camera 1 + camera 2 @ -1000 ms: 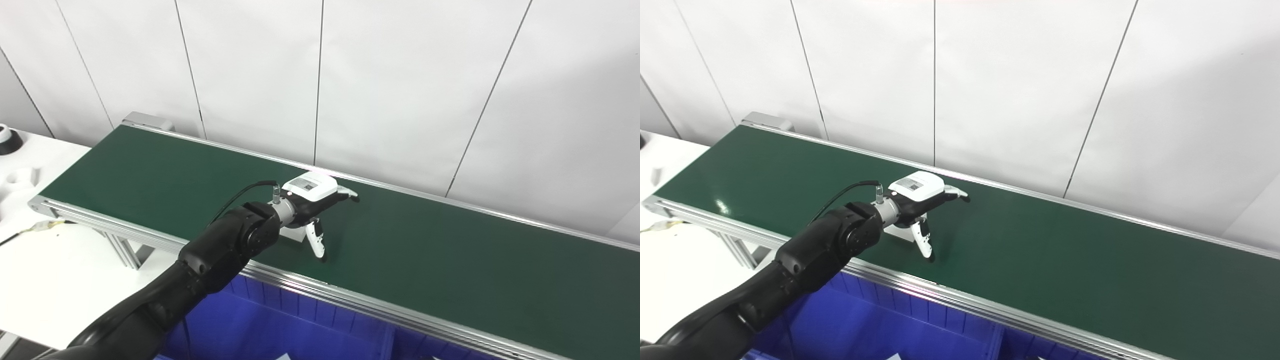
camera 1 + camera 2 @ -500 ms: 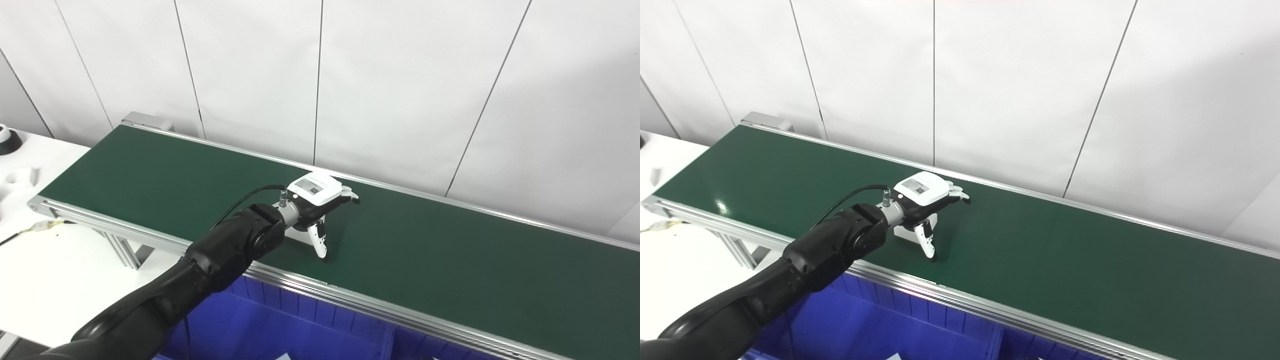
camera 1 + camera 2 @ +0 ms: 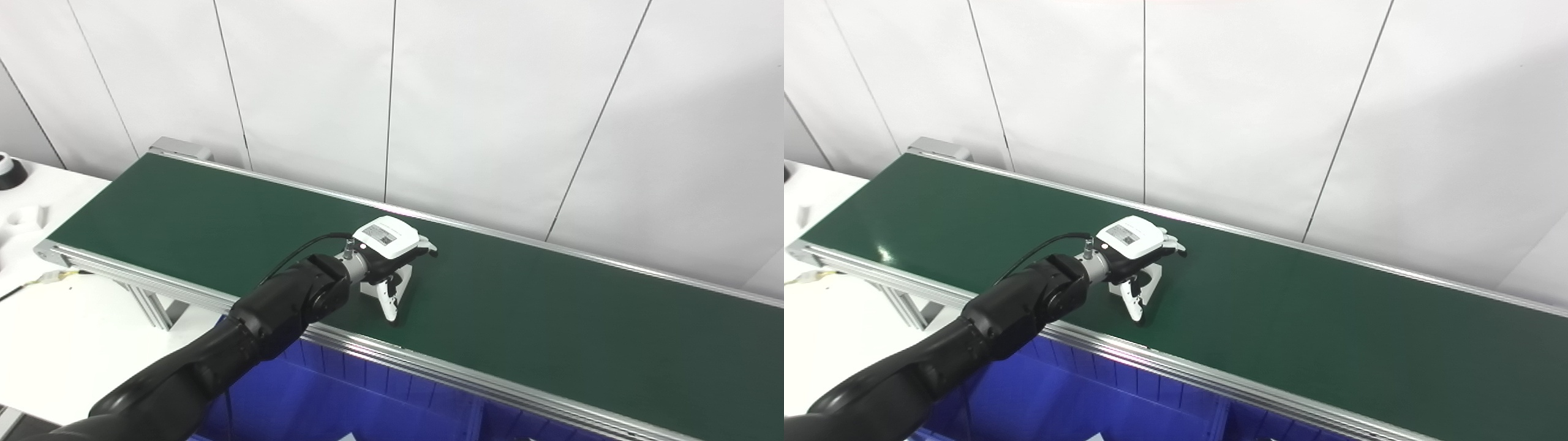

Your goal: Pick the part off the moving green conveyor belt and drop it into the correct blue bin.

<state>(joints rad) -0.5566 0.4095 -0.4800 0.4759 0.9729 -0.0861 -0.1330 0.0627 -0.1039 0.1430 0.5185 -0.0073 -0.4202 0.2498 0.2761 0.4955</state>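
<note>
The green conveyor belt (image 3: 551, 318) runs from upper left to lower right. A small white part (image 3: 369, 289) sits on it near the front edge, mostly hidden under my left hand (image 3: 392, 257); it also shows in the right eye view (image 3: 1153, 277). The hand covers the part from above. Its fingers (image 3: 427, 247) are stretched out and the thumb (image 3: 389, 301) stands apart from them, so the hand is still open over the part, which still rests on the belt. My right hand is not in view.
A blue bin (image 3: 343, 398) lies below the belt's front rail (image 3: 465, 380), with a second bin (image 3: 527, 429) beside it. A white table (image 3: 61, 331) at the left holds small white and black items (image 3: 12, 174). A white panel wall stands behind the belt.
The left hand's fingers and thumb are still spread open, while the part has moved right with the belt, further under the hand. The hand has tilted slightly lower.
</note>
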